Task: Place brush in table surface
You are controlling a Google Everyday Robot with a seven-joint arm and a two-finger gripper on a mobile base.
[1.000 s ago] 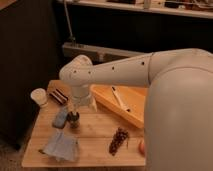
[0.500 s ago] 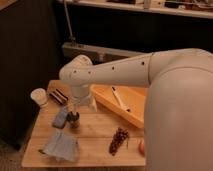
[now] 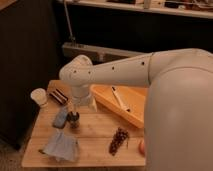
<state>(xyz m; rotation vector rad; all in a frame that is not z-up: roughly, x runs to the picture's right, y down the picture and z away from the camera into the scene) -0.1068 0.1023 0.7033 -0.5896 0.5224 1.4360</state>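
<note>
Brush (image 3: 119,97) lies in the orange bin (image 3: 137,97), long axis far-left to near-right, dark tip near-right. Ur gripper (image 3: 73,107) hangs over the dark can (image 3: 74,119), jaws wide, holding nothing afaict.

Matt, seamed wooden table surface (image 3: 100,134); glossy orange plastic bin (image 3: 136,100); smooth white brush (image 3: 119,98); soft crumpled cloth (image 3: 61,146); smooth white-shelled arm (image 3: 115,70), its gripper (image 3: 75,108) just above the dark can (image 3: 74,119).

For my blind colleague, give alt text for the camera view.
A white brush lies in an orange bin on a wooden table; the robot's white arm reaches across, its tool raised near a dark can. Grapes, cloth and cup sit around.
</note>
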